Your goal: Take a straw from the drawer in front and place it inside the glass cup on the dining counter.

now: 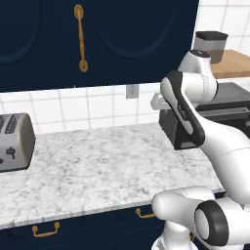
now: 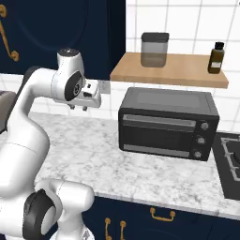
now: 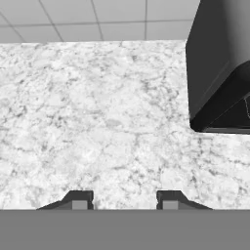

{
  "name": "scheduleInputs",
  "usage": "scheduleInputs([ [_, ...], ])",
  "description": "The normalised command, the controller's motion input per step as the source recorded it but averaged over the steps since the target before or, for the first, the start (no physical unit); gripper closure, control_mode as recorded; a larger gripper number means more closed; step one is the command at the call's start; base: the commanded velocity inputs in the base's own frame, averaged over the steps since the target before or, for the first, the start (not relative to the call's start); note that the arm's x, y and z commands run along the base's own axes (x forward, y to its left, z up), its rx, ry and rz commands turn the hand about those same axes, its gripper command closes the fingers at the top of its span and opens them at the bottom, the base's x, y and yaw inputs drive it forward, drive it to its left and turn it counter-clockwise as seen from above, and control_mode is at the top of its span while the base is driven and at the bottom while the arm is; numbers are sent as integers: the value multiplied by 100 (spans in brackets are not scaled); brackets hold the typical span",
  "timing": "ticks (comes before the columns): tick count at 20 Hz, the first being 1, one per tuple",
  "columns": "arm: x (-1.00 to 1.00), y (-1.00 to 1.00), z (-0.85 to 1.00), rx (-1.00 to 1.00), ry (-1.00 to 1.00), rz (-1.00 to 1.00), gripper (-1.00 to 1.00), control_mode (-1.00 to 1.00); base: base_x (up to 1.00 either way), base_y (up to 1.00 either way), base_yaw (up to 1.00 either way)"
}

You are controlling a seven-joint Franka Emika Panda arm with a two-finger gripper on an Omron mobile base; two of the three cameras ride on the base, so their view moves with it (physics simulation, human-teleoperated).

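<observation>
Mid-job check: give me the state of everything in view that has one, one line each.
gripper: open, empty, hanging above bare marble worktop.
toaster oven: door shut, standing on the worktop.
toaster: upright at the worktop's left, slots look empty.
canister: lid on, on the wooden shelf.
brown bottle: capped, upright on the shelf.
drawers below the worktop: shut.

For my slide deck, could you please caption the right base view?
White robot arm holding its open gripper over the marble worktop, beside a black toaster oven.
</observation>
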Motion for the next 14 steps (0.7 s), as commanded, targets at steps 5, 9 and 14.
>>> scheduleInputs([
  [5,0,0,0,0,0,0,-100,100,-50,0,0],
  [9,0,0,0,0,0,0,-100,100,-65,-6,3],
  [14,0,0,0,0,0,0,-100,100,7,-57,41],
])
